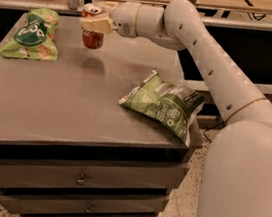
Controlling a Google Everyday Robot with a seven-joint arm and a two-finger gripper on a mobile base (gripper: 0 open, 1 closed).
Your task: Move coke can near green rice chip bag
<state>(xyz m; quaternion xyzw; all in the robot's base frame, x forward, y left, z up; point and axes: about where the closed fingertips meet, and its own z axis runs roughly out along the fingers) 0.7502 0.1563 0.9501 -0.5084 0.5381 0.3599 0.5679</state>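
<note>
My gripper [94, 24] is shut on the coke can [92, 37], a red can with a silver top, and holds it tilted in the air above the far part of the grey table [64, 115]. The green rice chip bag [31, 35], bright green with a dark round logo, lies at the table's far left corner. The can hangs a short way to the right of the bag. The can's shadow falls on the table below it.
A larger pale green-and-white bag [164, 104] lies at the table's right edge, partly overhanging. My white arm [209, 55] reaches in from the right over it. Drawers [80, 178] front the table. A rail and shelf run behind.
</note>
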